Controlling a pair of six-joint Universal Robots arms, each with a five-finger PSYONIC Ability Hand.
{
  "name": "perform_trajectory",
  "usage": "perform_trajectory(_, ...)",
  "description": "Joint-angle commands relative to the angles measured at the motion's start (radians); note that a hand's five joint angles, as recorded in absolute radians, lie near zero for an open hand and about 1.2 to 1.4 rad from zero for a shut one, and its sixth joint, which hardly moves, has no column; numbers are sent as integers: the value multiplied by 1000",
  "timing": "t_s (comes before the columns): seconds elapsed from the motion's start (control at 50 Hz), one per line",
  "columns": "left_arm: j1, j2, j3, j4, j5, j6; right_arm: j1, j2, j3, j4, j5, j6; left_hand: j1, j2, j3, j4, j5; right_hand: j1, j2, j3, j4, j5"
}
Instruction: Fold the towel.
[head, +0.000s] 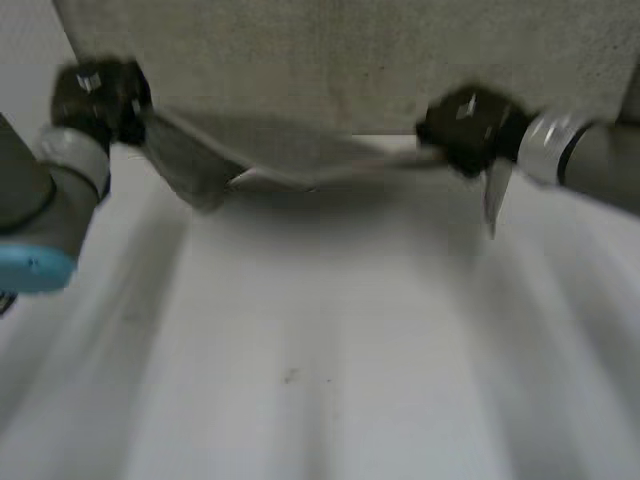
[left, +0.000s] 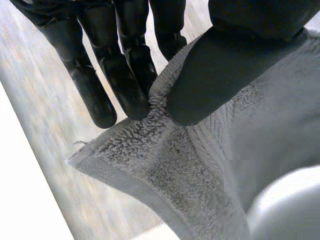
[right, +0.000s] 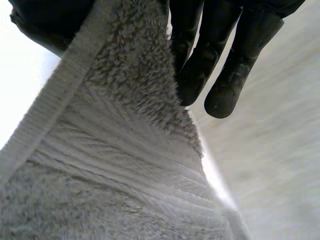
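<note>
A grey towel (head: 330, 60) hangs in the air over the far part of the white table (head: 330, 350), and its near edge is held up between my two hands. My left hand (head: 100, 95) holds the near left corner. In the left wrist view the thumb (left: 225, 70) and fingers (left: 130, 75) pinch the towel (left: 200, 175) at that corner. My right hand (head: 470, 125) holds the near right corner. In the right wrist view its fingers (right: 220, 55) press the towel (right: 115, 165) against the rest of the hand. The lifted edge sags between the hands.
The white table stretches bare toward the near side, with a small dark speck (head: 290, 376) on it. Both grey arms come in from the sides, the left one with a light-blue cap (head: 35, 268).
</note>
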Motion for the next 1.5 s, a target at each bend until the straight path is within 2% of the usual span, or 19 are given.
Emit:
perform_trajectory(0.02, 0, -15, -251, 94, 3, 5, 5, 107, 269, -37, -1, -158, 192, 178, 179, 178, 186, 57, 79, 60, 54, 52)
perform_trajectory(0.18, 1, -23, -324, 147, 2, 5, 3, 155, 417, -215, 2, -79, 192, 178, 179, 178, 186, 57, 79, 60, 54, 52)
perform_trajectory(0.22, 1, -23, -325, 150, 2, 5, 2, 149, 439, -258, 3, -31, 192, 178, 179, 178, 186, -42, -20, -39, -45, -47)
perform_trajectory(0.26, 1, -20, -324, 150, 2, 5, -9, 119, 492, -333, 2, 72, 192, 178, 179, 178, 186, -474, -452, -471, -477, -479)
perform_trajectory(0.28, 1, -20, -324, 150, 2, 5, -9, 118, 492, -333, 2, 72, 192, 178, 179, 178, 186, -477, -454, -473, -479, -481)
perform_trajectory(0.32, 1, -11, -324, 150, 2, 4, -14, 63, 556, -403, 3, 159, 192, 178, 179, 178, 186, -933, -910, -929, -935, -937)
perform_trajectory(0.38, 3, -8, -325, 150, 2, 4, -14, 42, 593, -439, 8, 201, 192, 178, 179, 178, 186, -967, -944, -964, -969, -971)
perform_trajectory(0.5, 6, 0, -331, 150, 2, 2, -35, -29, 739, -536, 76, 360, 192, 178, 179, 178, 186, -982, -959, -978, -984, -986)
perform_trajectory(0.66, 9, 0, -330, 150, 0, 2, -37, -89, 883, -660, 158, 474, 192, 178, 179, 178, 186, -949, -927, -946, -952, -954)
perform_trajectory(0.7, 23, 0, -331, 150, 0, 2, -38, -104, 915, -713, 224, 497, 192, 178, 179, 178, 186, -917, -895, -914, -920, -922)
perform_trajectory(0.84, 55, 11, -348, 150, 2, 2, -55, -129, 948, -746, 329, 509, 192, 178, 179, 178, 186, -770, -748, -767, -773, -775)
perform_trajectory(1.0, 75, 15, -351, 150, 2, 1, -74, -141, 975, -747, 339, 537, 192, 178, 179, 178, 186, -688, -666, -685, -691, -692)
perform_trajectory(1.3, 83, 19, -353, 145, 5, 2, -94, -195, 1021, -740, 346, 673, 192, 178, 179, 178, 186, -735, -712, -732, -738, -739)
perform_trajectory(1.36, 83, 20, -354, 142, 5, 2, -98, -199, 1035, -738, 341, 673, 192, 178, 179, 178, 186, -603, -580, -600, -605, -607)
perform_trajectory(1.38, 83, 20, -359, 141, 5, 2, -103, -202, 1046, -737, 335, 673, 192, 178, 179, 178, 186, -434, -412, -431, -437, -439)
perform_trajectory(1.4, 83, 20, -362, 141, 5, 2, -106, -207, 1055, -738, 330, 673, 192, 178, 179, 178, 186, -157, -134, -153, -159, -161)
perform_trajectory(1.42, 83, 20, -362, 141, 5, 2, -106, -207, 1055, -738, 330, 673, 192, 178, 179, 178, 186, -154, -131, -150, -156, -158)
perform_trajectory(1.44, 83, 22, -363, 141, 5, 2, -107, -213, 1064, -741, 327, 673, 192, 178, 179, 178, 186, 55, 77, 58, 52, 50)
perform_trajectory(1.5, 81, 23, -373, 133, 3, 5, -107, -228, 1074, -747, 303, 657, 192, 178, 179, 178, 186, 57, 79, 60, 54, 52)
